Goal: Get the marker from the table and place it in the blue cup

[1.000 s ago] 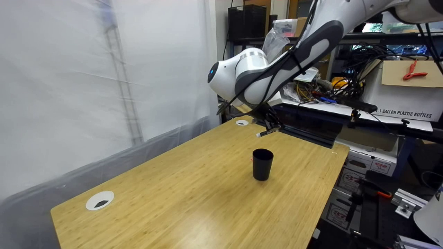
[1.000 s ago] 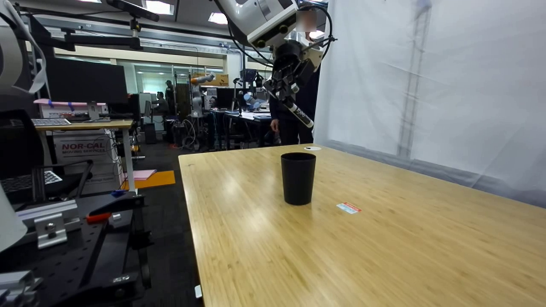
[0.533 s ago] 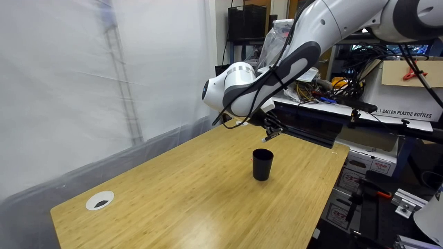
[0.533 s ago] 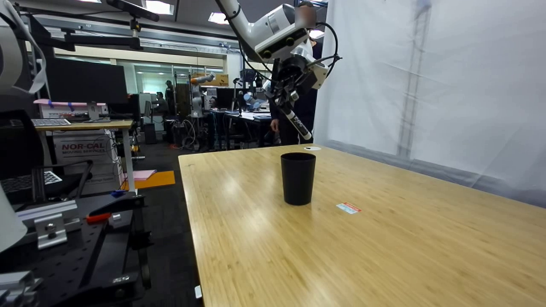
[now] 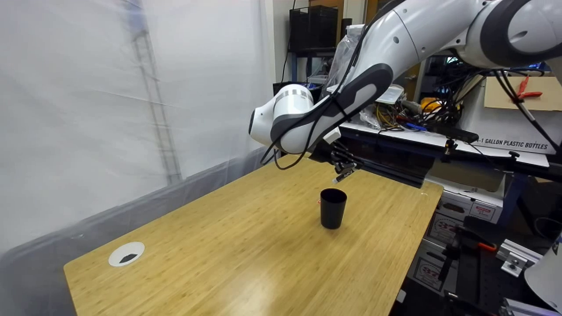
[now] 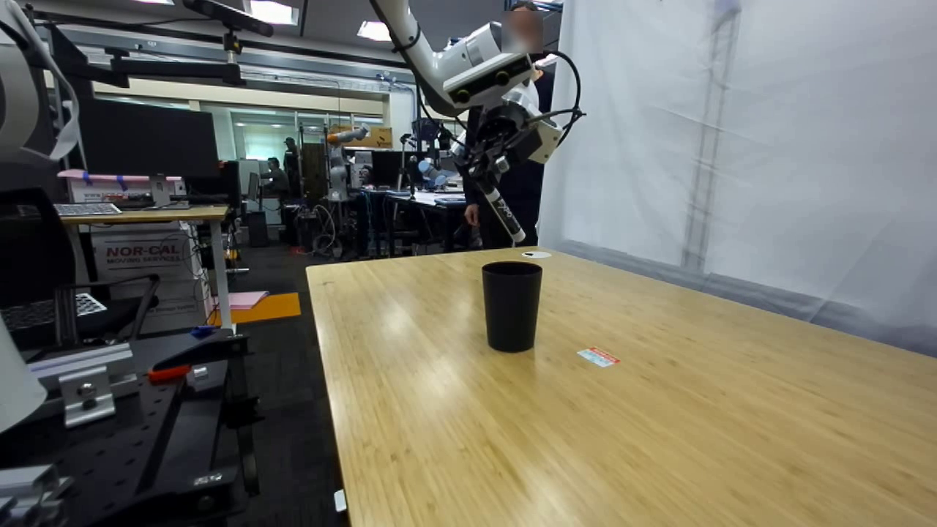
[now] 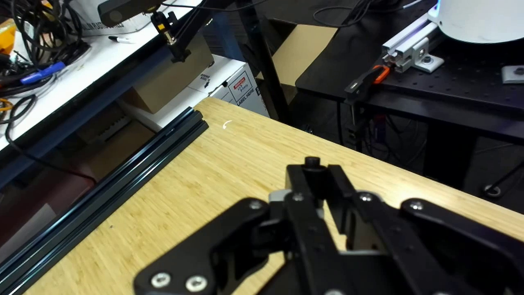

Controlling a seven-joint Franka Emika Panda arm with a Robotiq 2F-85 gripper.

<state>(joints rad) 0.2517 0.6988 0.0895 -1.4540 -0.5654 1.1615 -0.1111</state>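
The blue cup, very dark and almost black, stands upright on the wooden table in both exterior views (image 5: 333, 210) (image 6: 512, 309). The marker (image 6: 506, 217) is black and white with a white lower end. It hangs tilted in the air, and also shows in an exterior view (image 5: 345, 176). My gripper (image 6: 486, 183) is shut on the marker near its upper part. In both exterior views the marker's lower end appears above the cup's rim and outside it. In the wrist view the marker's dark end (image 7: 312, 162) sticks out between the fingertips (image 7: 315, 176). The cup is out of the wrist view.
A flat white round disc (image 5: 126, 254) lies in the table top. A small red and white label (image 6: 599, 356) lies beside the cup. A dark rail (image 7: 163, 151) runs along a table edge, with a cluttered shelf (image 7: 110, 57) beyond. A person (image 6: 523, 146) stands behind the table.
The arm has come down with the marker in the gripper. The marker is lower, nearer the cup's height, and tilted more steeply. The cup has not moved.
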